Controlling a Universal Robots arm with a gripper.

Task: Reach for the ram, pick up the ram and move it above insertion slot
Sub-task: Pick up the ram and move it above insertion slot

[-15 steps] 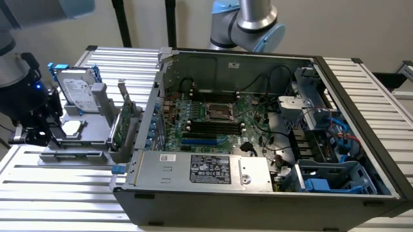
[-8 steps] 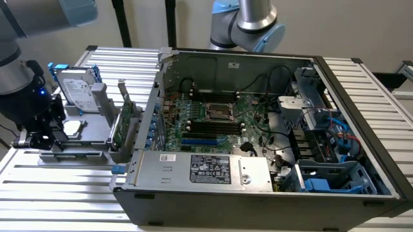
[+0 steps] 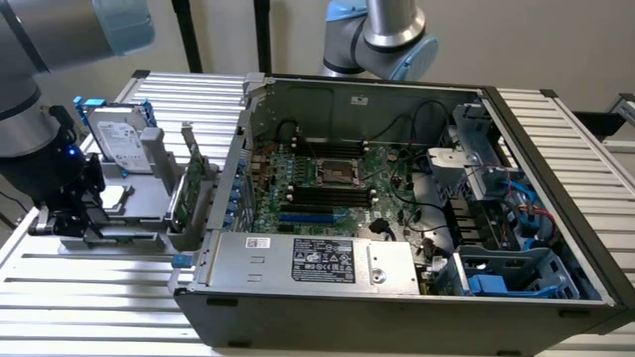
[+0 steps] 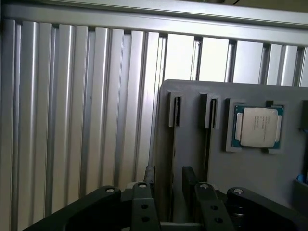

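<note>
At the exterior view's left, we see the Universal Robots arm (image 3: 25,111) reach down to a grey holder (image 3: 139,212) on the ribbed aluminium surface (image 3: 100,297), with its jaws low at the holder's left end, well apart from the open computer case (image 3: 397,320). In the wrist view the jaws stand open. Their two black fingertips (image 4: 188,177) are set apart on either side of a channel in the holder (image 4: 192,96), and bare grey plastic shows in the gap. We see nothing clamped between them. A thin dark edge runs from one of two slotted posts (image 4: 175,110) along that channel and between the fingertips. We take this for the ram (image 4: 171,159) standing on edge in the holder, though from this angle we cannot be sure. In the exterior view we cannot pick it out beneath the jaws. Just beside the channel a processor chip (image 4: 257,126) lies flat in its own recess. On the same holder a silver hard drive (image 3: 117,140) with blue rails stands upright behind the jaws. A taller green expansion card (image 3: 189,190) stands nearer the case. Inside the case the motherboard (image 3: 328,178) lies exposed, with the power supply (image 3: 317,260) along the near wall. A second arm (image 3: 382,33) rises behind the case.
</note>
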